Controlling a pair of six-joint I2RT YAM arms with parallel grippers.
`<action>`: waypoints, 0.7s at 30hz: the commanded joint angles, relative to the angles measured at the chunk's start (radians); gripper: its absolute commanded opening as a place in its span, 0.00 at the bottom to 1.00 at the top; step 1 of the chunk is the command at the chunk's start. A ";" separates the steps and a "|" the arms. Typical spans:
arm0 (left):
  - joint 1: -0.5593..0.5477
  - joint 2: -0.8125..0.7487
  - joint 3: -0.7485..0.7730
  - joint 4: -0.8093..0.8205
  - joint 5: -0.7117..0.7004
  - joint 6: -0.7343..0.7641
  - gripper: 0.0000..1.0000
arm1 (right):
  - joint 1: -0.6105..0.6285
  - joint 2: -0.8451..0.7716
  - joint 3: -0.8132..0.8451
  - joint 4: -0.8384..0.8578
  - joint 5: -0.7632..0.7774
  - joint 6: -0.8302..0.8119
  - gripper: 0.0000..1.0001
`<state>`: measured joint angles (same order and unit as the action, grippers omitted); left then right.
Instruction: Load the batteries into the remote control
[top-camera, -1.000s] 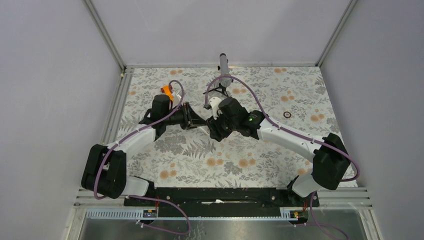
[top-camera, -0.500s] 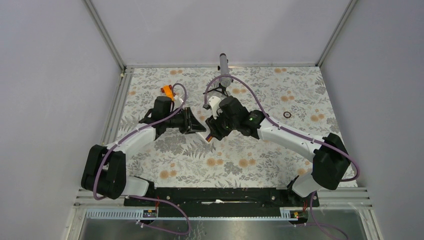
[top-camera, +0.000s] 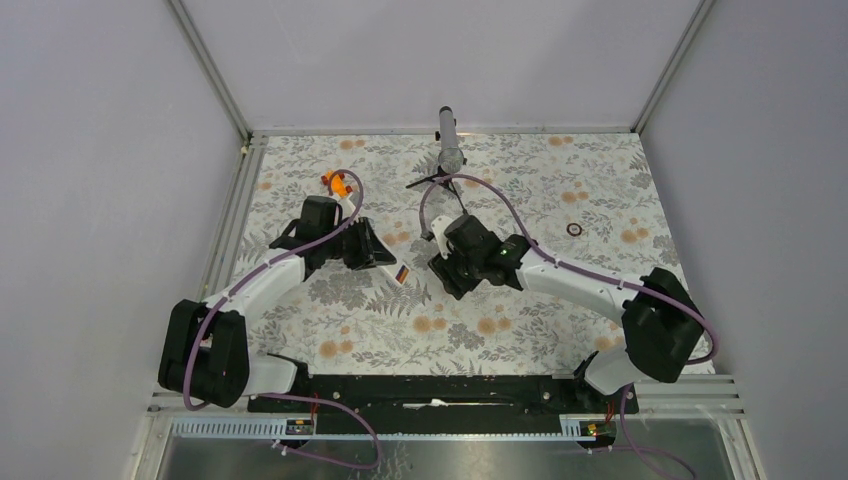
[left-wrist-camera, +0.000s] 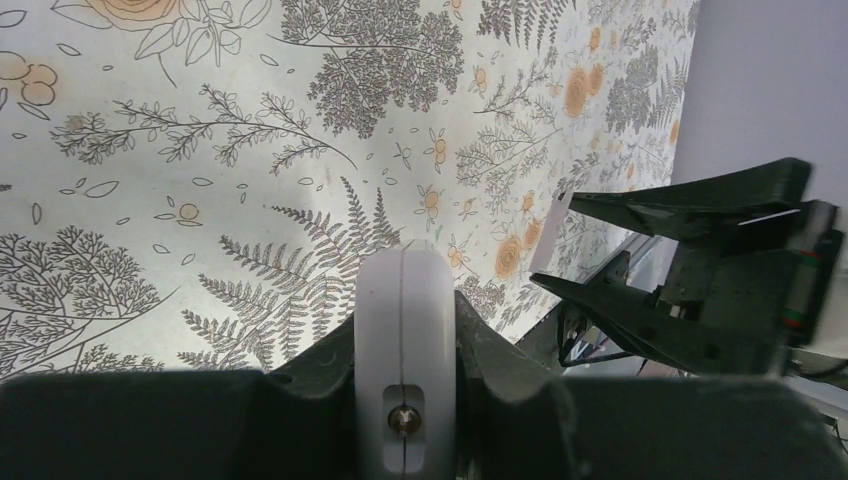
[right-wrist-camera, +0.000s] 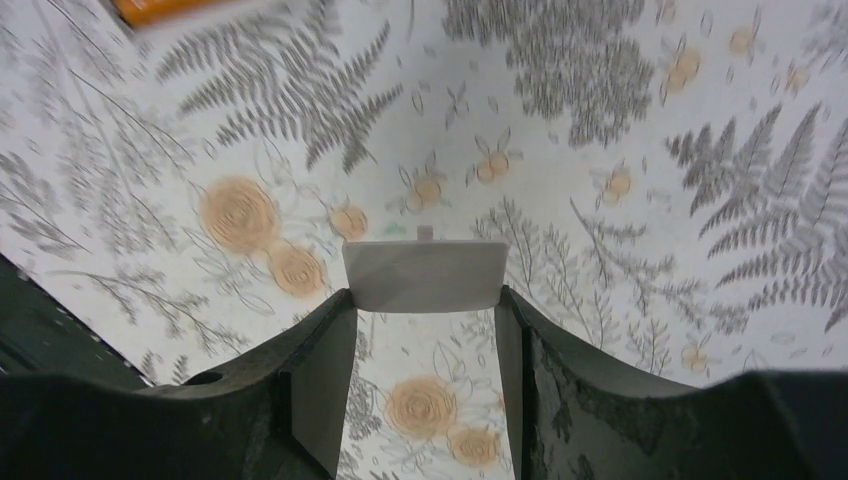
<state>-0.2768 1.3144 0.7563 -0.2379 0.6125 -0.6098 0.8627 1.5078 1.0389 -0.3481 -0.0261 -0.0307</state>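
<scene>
The white remote control (top-camera: 401, 270) is clamped in my left gripper (top-camera: 390, 264), which is shut on it. Orange and dark marks show in its open back; they look like the batteries (top-camera: 404, 273). In the left wrist view the remote control (left-wrist-camera: 405, 300) stands end-on between the jaws of the left gripper (left-wrist-camera: 405, 320). My right gripper (top-camera: 447, 272) sits just right of it, apart from it, shut on a small flat white cover (right-wrist-camera: 424, 272) at the tips of the right gripper (right-wrist-camera: 424, 298). The cover (left-wrist-camera: 550, 235) also shows from the left wrist.
A chunky orange toy piece (top-camera: 337, 182) lies at the back left of the floral mat. A grey cylinder on a small tripod (top-camera: 449, 140) stands at the back middle. A small dark ring (top-camera: 574, 229) lies to the right. A blurred orange shape (right-wrist-camera: 165, 8) is at the right wrist view's top edge.
The two grippers, close together a second ago, have drawn apart. The left one pulled back to the left with the remote; the right one moved nearer and right with the cover.
</scene>
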 joint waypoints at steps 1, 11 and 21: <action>0.007 -0.031 0.005 0.023 -0.025 0.020 0.00 | -0.005 0.024 -0.036 -0.067 0.081 0.024 0.54; 0.008 -0.037 0.002 0.022 -0.010 0.024 0.00 | -0.015 0.182 0.027 -0.202 0.034 0.013 0.60; 0.008 -0.040 0.000 0.023 0.009 0.032 0.00 | -0.026 0.156 -0.003 -0.157 -0.011 -0.012 0.85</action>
<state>-0.2733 1.3106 0.7509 -0.2470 0.5991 -0.5976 0.8444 1.7233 1.0359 -0.5308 -0.0040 -0.0231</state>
